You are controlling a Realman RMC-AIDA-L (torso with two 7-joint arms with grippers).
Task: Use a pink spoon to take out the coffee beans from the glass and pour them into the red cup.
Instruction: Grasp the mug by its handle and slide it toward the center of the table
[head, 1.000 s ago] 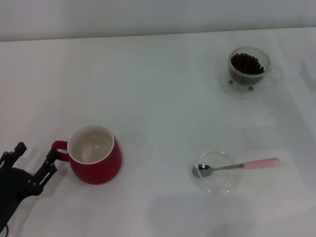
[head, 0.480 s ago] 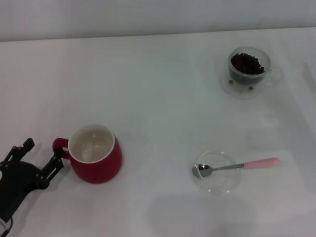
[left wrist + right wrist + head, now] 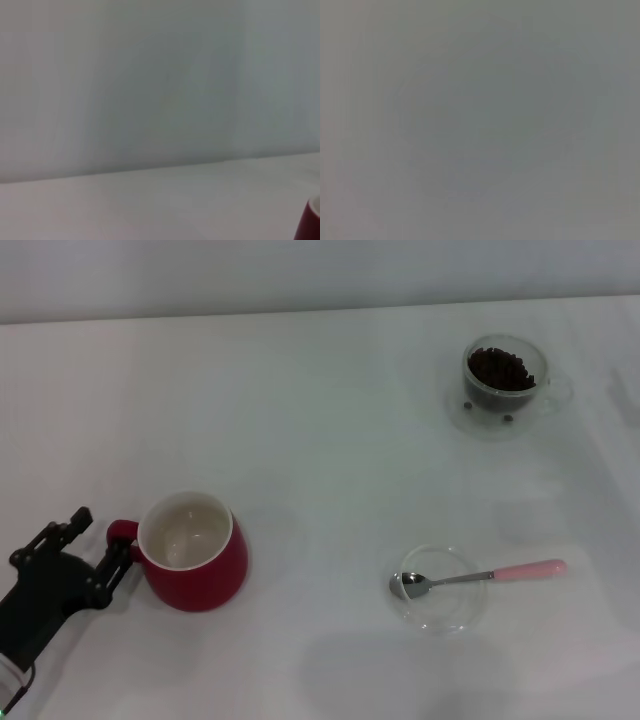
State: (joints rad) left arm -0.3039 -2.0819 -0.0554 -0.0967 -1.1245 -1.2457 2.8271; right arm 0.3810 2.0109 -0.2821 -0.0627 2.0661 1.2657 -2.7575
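Note:
The red cup (image 3: 193,555) stands at the near left of the white table, white inside, its loop handle toward my left gripper; a sliver of it shows in the left wrist view (image 3: 311,224). My left gripper (image 3: 95,540) is open, one finger right beside the handle. The pink spoon (image 3: 478,578) lies with its metal bowl in a shallow clear glass dish (image 3: 442,589), its handle sticking out to the right. The glass (image 3: 504,377) on its saucer stands at the far right, filled with coffee beans (image 3: 500,367). My right gripper is out of view.
The white table (image 3: 330,440) runs to a pale wall at the back. Two stray beans lie on the glass saucer (image 3: 487,412). The right wrist view shows only a grey blur.
My left gripper has moved forward and to the right, closer to the red cup's handle. The cup, spoon and glass have not moved.

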